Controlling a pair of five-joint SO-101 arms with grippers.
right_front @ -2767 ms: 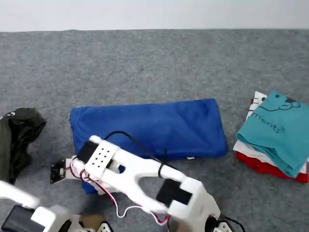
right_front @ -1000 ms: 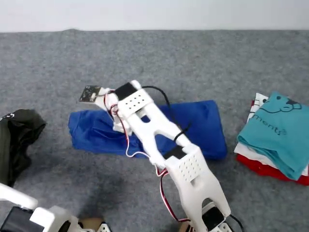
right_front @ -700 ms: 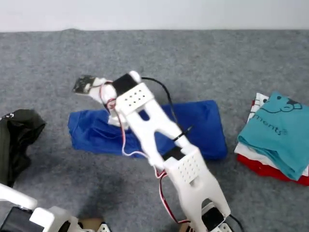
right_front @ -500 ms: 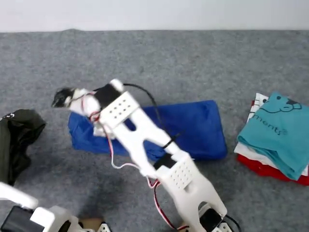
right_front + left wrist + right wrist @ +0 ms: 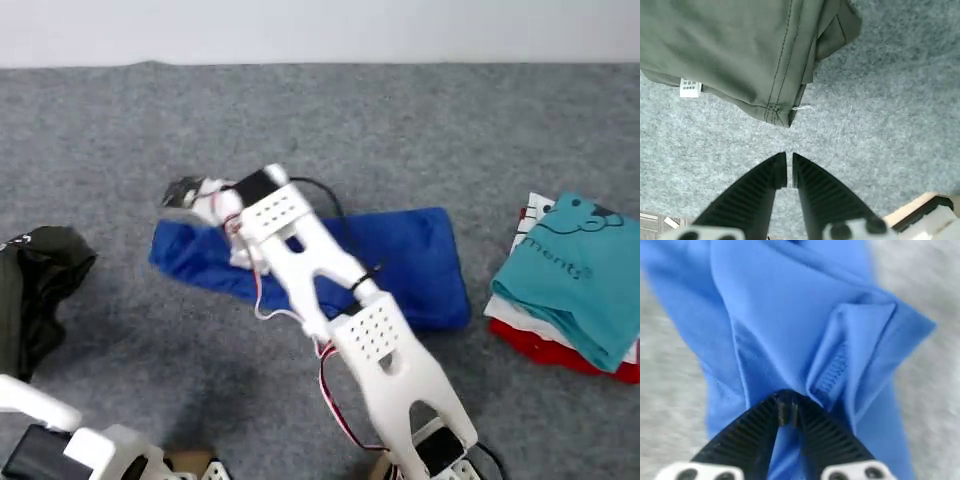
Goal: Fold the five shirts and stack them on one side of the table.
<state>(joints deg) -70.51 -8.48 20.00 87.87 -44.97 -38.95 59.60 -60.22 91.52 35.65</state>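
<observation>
The right gripper [image 5: 788,412] is closed, pinching a fold of the blue shirt [image 5: 410,265], which lies partly folded in the middle of the grey table [image 5: 400,130]. The left gripper [image 5: 789,170] is almost closed on nothing, just beside a crumpled olive shirt [image 5: 740,50]. Folded shirts [image 5: 570,285] are stacked at the table's right side.

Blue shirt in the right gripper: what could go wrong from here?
1. The right gripper pinches the blue shirt only at its tips; the cloth could slip free.
2. The held end is bunched and creased, so the fold may come out uneven for the folded stack.
3. The left gripper sits shut over the table by the dark green shirt, so nothing pins the blue shirt; it may drag.
</observation>
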